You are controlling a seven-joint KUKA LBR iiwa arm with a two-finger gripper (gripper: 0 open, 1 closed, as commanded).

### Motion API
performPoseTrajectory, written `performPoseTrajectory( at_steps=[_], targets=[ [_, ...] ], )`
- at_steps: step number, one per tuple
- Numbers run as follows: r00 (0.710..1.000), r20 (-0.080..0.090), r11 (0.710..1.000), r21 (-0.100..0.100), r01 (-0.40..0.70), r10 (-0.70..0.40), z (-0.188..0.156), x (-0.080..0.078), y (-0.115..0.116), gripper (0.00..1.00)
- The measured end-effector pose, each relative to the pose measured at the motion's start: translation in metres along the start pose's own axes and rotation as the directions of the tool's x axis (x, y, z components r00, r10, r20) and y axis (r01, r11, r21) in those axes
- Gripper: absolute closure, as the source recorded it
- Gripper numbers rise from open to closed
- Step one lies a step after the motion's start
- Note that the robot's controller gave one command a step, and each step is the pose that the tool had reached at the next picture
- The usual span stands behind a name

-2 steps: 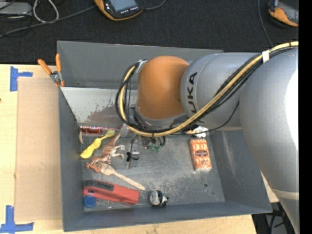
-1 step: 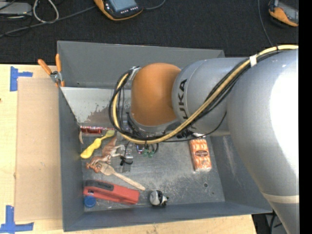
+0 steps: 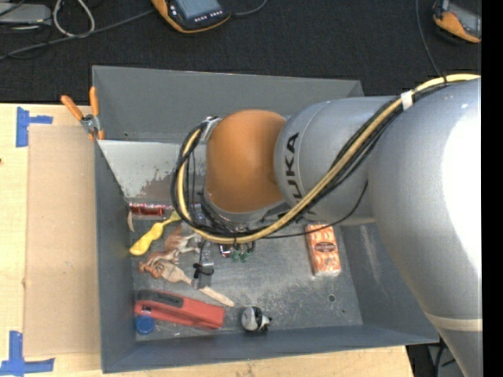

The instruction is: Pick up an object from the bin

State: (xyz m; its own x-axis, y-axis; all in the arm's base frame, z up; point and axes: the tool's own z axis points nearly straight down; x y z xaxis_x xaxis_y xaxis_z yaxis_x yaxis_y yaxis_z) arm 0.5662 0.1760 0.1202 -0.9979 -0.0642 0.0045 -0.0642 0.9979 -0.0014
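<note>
— Where was the gripper [image 3: 204, 268]?
— I saw it low in the left half of the bin [image 3: 236, 93], under the orange cover [image 3: 244, 159]. It was just beside a brown toy [image 3: 161, 267] and near a pale stick [image 3: 216, 295].
— Wide or narrow?
— I could not tell.
— What else lay there?
— A yellow toy [image 3: 149, 239] further left, a red tool [image 3: 185, 312] by the front wall, and an orange packet [image 3: 323, 251] well apart on the right.

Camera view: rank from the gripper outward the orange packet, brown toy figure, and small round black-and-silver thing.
1. Brown toy figure, just left of the gripper.
2. Round black-and-silver thing, below and to its right.
3. Orange packet, farthest, on the right.
</note>
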Motion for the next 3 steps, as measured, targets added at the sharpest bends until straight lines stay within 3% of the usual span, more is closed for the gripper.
performPoseTrajectory(
  at_steps=[1, 2, 3],
  targets=[
    [0.997, 0.006, 0.997, 0.001, -0.076, 0.076, 0.032, 0.042, 0.03, 0.0],
    [0.995, -0.004, 0.995, 0.003, -0.104, 0.104, 0.047, 0.059, 0.043, 0.0],
    [0.993, 0.0, 0.993, 0.003, -0.12, 0.12, 0.029, 0.071, 0.044, 0.0]
  ],
)
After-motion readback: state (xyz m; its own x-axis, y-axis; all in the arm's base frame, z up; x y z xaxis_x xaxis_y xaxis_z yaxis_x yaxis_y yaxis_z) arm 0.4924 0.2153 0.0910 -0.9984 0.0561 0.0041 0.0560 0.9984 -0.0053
